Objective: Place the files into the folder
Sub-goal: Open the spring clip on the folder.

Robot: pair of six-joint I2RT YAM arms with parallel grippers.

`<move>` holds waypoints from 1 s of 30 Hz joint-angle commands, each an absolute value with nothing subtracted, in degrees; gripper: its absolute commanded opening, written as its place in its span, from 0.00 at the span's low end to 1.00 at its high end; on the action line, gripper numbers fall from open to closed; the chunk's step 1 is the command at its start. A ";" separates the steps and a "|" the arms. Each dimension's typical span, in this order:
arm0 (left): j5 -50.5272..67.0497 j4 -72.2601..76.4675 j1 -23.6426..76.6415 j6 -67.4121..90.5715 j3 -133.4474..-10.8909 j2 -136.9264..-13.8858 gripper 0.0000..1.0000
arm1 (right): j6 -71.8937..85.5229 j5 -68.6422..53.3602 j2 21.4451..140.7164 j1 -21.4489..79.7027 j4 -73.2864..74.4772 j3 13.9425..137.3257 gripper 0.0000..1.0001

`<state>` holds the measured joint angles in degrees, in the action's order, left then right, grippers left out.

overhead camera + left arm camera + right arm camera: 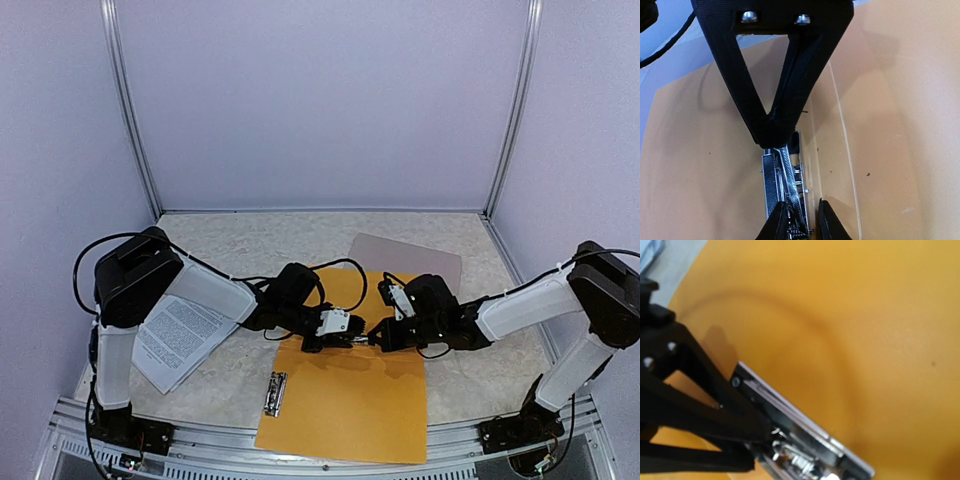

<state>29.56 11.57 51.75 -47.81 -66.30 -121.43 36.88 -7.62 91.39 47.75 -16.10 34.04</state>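
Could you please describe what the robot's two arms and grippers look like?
Both the left arm and the right arm have chunky black joint housings joined by white links, with thin black cables looping alongside. Each wrist carries a small white block. The left gripper and right gripper are black; one finger, seen close, is an open triangular frame with two silver screws.

**Both arms reach inward, grippers tip to tip**

The left arm bends up from its base and stretches right, low over the table. The right arm mirrors it, reaching left. The left gripper [345, 328] points at the right gripper [378, 338], and their tips nearly meet. The left fingers [777, 225] stand narrowly apart; whether they clamp anything is unclear. The right fingers [715, 415] are pressed together.
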 commanded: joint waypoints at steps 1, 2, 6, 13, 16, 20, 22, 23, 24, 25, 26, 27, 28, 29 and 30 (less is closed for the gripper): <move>28.83 9.40 51.88 -44.72 -61.17 -122.05 0.21 | 33.40 -6.91 90.52 49.07 -12.02 34.42 0.00; 28.75 10.88 51.74 -44.06 -60.60 -121.32 0.22 | 33.26 -6.82 90.33 49.37 -11.62 34.57 0.00; 27.63 15.34 51.44 -40.95 -59.35 -119.03 0.28 | 32.82 -5.26 89.30 50.28 -9.11 35.25 0.00; 26.39 17.92 50.67 -36.04 -59.33 -115.99 0.42 | 31.62 -3.06 87.36 51.90 -5.88 37.97 0.00; 25.01 18.92 50.31 -33.96 -58.80 -114.45 0.47 | 31.00 -2.65 87.52 52.69 -4.80 39.21 0.00; 22.39 19.76 49.78 -31.51 -57.18 -112.06 0.53 | 30.65 -2.34 87.63 53.64 -3.98 40.90 0.00; 21.39 19.91 49.59 -30.39 -56.08 -110.98 0.56 | 30.59 -2.13 87.55 54.10 -3.94 42.00 0.01; 20.98 19.76 49.57 -29.98 -55.50 -110.12 0.56 | 30.63 -2.09 87.54 54.28 -3.95 42.46 0.01; 20.58 19.53 49.52 -29.52 -54.68 -109.36 0.58 | 30.67 -2.09 87.58 54.58 -3.97 42.91 0.02; 20.00 19.21 49.56 -28.91 -53.99 -108.81 0.58 | 30.63 -2.11 87.69 54.84 -3.96 43.40 0.03; 19.44 18.95 49.57 -28.20 -53.28 -107.69 0.59 | 30.64 -2.19 88.00 55.06 -3.91 43.83 0.03; 18.65 18.90 49.57 -27.22 -52.51 -106.99 0.59 | 30.57 -2.24 88.24 55.32 -3.75 44.36 0.04; 17.76 18.78 49.55 -26.19 -51.63 -106.05 0.60 | 30.44 -2.26 88.58 55.55 -3.71 44.80 0.04; 16.86 18.56 49.55 -24.94 -50.93 -105.29 0.60 | 30.43 -2.28 88.94 55.81 -3.70 45.24 0.05; 15.92 18.44 49.57 -23.77 -50.10 -104.02 0.61 | 30.43 -2.36 89.27 56.02 -3.76 45.62 0.05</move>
